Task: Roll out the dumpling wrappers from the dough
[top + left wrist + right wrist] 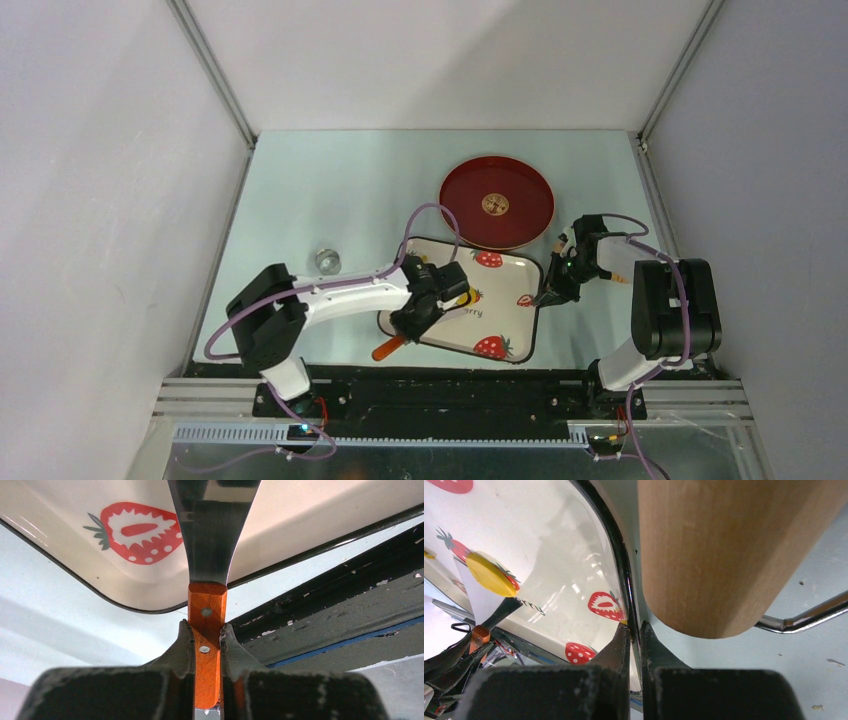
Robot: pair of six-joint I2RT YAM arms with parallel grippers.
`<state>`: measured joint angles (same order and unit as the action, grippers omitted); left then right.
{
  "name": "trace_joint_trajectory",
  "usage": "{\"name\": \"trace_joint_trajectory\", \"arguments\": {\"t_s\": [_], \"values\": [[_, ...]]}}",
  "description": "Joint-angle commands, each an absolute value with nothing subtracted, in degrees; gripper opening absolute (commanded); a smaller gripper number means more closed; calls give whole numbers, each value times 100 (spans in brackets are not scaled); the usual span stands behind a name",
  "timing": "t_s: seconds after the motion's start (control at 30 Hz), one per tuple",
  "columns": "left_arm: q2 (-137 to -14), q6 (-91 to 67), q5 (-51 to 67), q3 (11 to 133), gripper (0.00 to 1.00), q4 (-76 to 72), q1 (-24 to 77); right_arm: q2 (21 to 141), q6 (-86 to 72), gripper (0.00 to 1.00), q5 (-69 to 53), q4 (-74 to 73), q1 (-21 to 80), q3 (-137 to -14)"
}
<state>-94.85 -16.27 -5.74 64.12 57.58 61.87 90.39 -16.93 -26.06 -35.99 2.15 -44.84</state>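
Left gripper fingers nearly together, pinching the orange wooden handle of a spatula from both sides, no gap between pads and wood. Right gripper fingers all but closed, clamped across the black rim of the strawberry-printed tray at its right edge, one finger inside the rim and one outside.

Dumpling wrapper: a small round yellow disc, face up, over the left-centre of the tray, apparently resting on the far end of the spatula blade, though the contact is hard to make out. Round, so no long axis of its own. Spatula's long axis, in the top view, running from the tray's near-left corner, handle end hanging off it, diagonally up and right toward the tray's middle, blade leading.

Just beside the right fingers, outside the tray, the blunt end of a wooden rolling pin. Beyond the tray, a red plate, flat on the pale table. Left of the tray, well apart, a small clear glass object. All round, plain white walls with metal corner posts.
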Motion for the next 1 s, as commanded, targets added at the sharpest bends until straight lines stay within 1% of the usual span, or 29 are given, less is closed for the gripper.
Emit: {"name": "trace_joint_trajectory", "arguments": {"t_s": [0.0,0.97], "values": [[-9588,-1398,-527,6678,0,5772,6110,9149,-1791,0,-2535,-3500,263,-4460],[-10202,-1333,-502,7344,0,5743,6118,9149,-1772,0,-2610,-3489,237,-4459]]}}
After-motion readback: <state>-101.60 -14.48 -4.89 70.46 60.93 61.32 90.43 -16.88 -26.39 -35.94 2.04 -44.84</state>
